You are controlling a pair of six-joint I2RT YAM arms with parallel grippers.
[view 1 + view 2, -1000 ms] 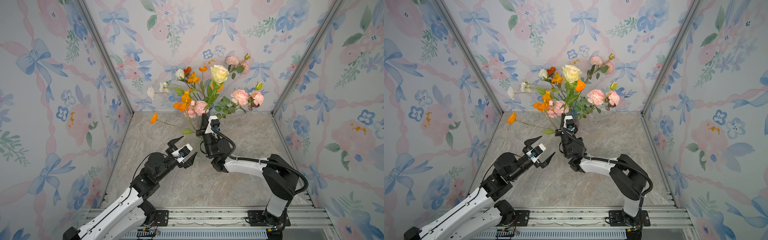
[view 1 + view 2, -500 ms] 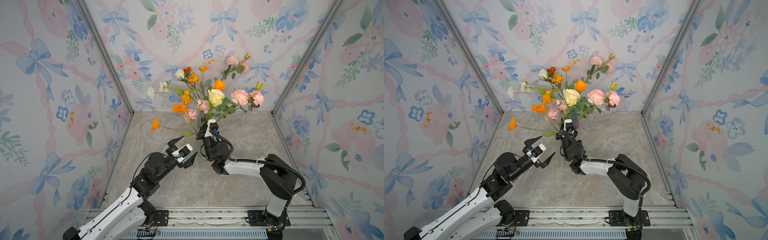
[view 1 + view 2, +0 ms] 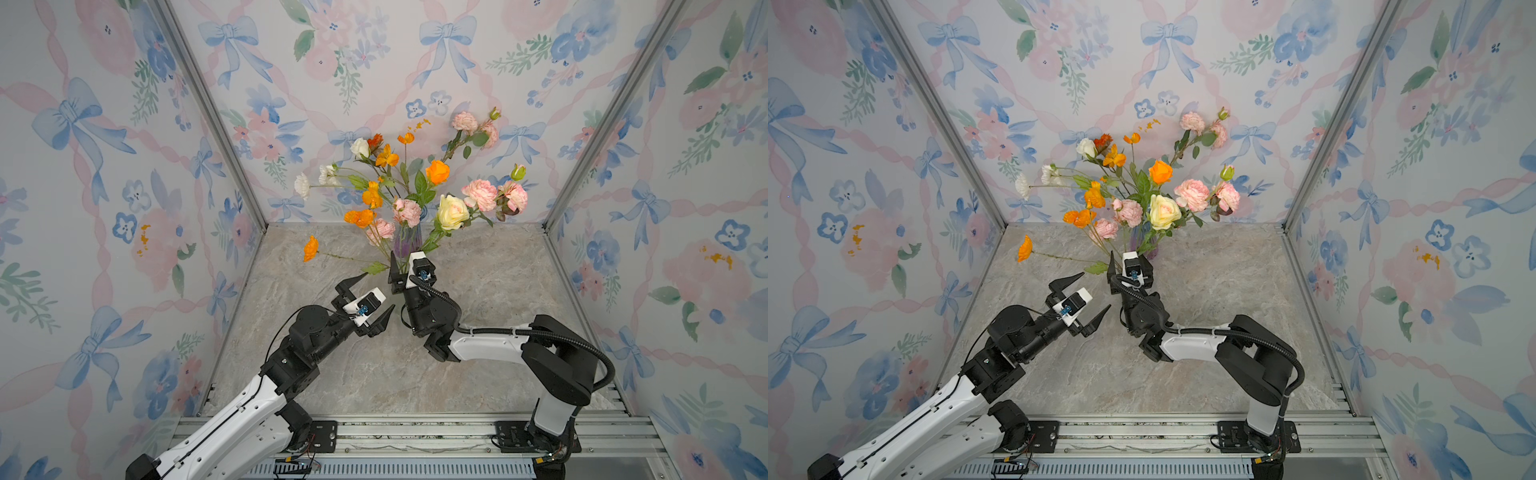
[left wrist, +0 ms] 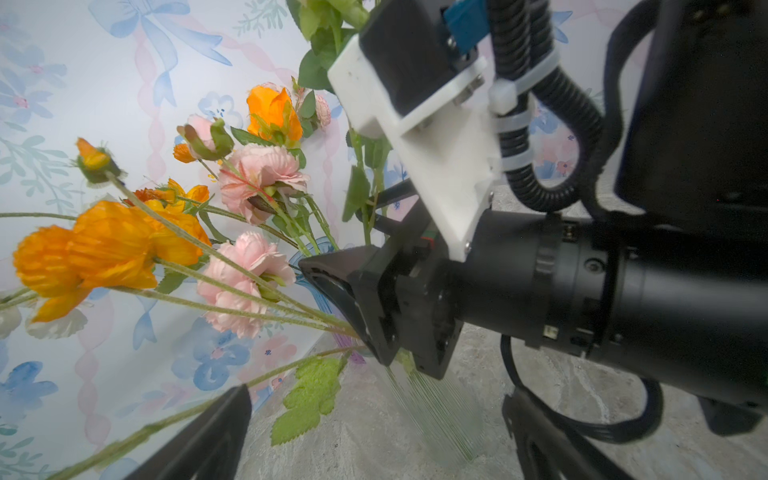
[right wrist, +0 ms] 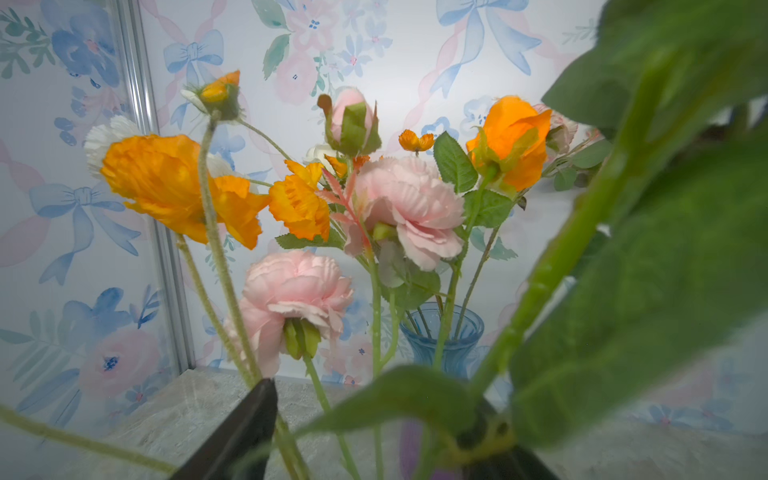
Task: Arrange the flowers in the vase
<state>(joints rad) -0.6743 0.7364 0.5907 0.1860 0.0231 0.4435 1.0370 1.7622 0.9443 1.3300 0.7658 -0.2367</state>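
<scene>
Progress looks close to complete: the long green-stemmed flowers [image 3: 409, 208], orange, pink, white and pale yellow, stand bunched in the translucent blue-and-purple glass vase [image 3: 405, 245] and a clear one in front of it, at twelve o'clock on the grey marble-patterned tabletop [image 3: 498, 270], close to the back wall, and no loose stem lies on the stone in either top view. The black right gripper [image 3: 409, 262] sits at six o'clock of the blue-and-purple vase, just in front of it. Its jaws are parted, and the leafy green stem of the pale yellow rose [image 3: 452, 211] runs up past one of them in the right wrist view, so nothing looks clamped. The black left gripper [image 3: 379, 291] hangs at about seven o'clock of the right one, spread wide and empty. One orange poppy [image 3: 309, 248] droops low toward nine o'clock on a nearly level stem. Whether every stem foot is inside a neck cannot be told, since the right gripper hides the clear vase's mouth from above. What is left, by my reading, is to back the right gripper out without dragging the rose, and perhaps to lift that low poppy.
</scene>
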